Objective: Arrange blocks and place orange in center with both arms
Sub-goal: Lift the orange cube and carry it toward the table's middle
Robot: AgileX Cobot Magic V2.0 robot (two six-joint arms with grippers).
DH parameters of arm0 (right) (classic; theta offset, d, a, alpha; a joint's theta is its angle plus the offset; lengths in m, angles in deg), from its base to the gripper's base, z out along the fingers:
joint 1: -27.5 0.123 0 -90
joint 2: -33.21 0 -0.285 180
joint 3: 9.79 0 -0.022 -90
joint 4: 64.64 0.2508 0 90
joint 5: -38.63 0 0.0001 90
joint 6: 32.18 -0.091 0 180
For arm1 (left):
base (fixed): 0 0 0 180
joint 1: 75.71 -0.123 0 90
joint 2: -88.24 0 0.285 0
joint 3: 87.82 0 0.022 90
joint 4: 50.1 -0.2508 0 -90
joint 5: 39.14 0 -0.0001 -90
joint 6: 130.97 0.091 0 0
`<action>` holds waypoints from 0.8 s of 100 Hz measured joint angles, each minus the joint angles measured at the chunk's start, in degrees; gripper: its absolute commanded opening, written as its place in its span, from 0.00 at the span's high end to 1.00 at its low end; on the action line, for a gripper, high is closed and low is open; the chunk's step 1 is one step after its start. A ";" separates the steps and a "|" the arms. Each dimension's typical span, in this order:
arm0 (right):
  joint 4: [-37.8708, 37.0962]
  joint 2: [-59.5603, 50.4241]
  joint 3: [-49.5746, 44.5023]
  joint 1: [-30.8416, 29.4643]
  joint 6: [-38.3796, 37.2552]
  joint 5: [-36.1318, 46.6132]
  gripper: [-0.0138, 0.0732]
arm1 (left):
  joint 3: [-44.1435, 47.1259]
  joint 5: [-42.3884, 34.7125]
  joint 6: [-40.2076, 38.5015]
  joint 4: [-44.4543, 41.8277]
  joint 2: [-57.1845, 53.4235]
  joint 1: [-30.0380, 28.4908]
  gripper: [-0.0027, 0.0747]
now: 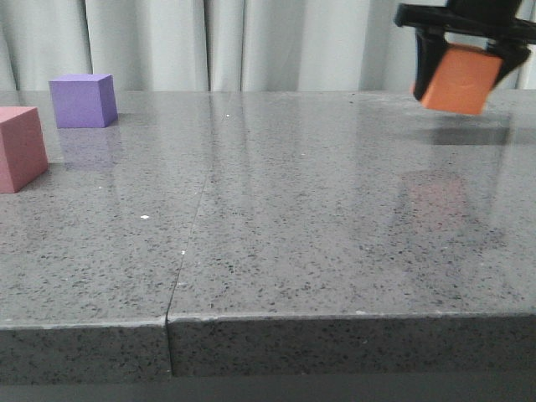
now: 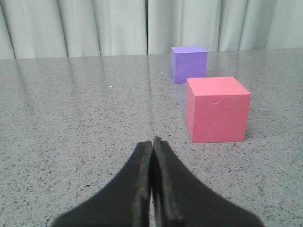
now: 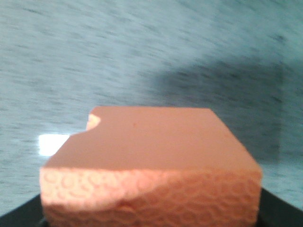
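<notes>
A dark grey speckled counter [image 1: 335,251] with a glossy stone-like finish fills the front view, a thin seam [image 1: 191,243] running from its near edge back toward the far side, with a few white specks scattered on it. Pale grey-white curtains [image 1: 251,42] hang in folds behind it and close off the room. At about two o'clock in the front view the right claw [image 1: 465,63] hangs above the counter with the orange cube [image 1: 459,79] clamped between its black fingers, tilted and clear of the surface; a dark shadow and a faint orange reflection lie on the gloss beneath it. The right wrist view shows that cube close up, with a small chip at one edge and a curved crease on the near face, above blurred stone. At about ten o'clock, well apart from the orange cube, the purple cube [image 1: 82,100] sits near the far edge, and the pink cube [image 1: 21,149] stands nearer, cut off by the left border. In the left wrist view the left claw [image 2: 152,156] has its fingers pressed together holding nothing, low over the counter, with the pink cube at one o'clock from it.
</notes>
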 measured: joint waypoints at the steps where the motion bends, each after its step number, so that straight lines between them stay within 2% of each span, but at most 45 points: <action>1: -0.11 0.00 0.24 0.20 -0.27 0.00 0.51 | 0.00 0.00 0.00 0.00 0.00 0.00 0.99; 40: -0.36 0.52 3.13 11.42 -8.35 -0.11 0.51 | 0.00 0.00 0.00 0.00 0.00 -0.02 0.99; 63: -0.36 5.75 10.28 17.21 -12.92 -0.19 0.51 | 0.00 0.00 0.00 0.00 0.00 0.00 0.99; 80: 0.18 10.40 15.43 19.15 -15.32 -0.19 0.51 | 0.00 0.00 0.00 0.00 0.00 -0.02 0.99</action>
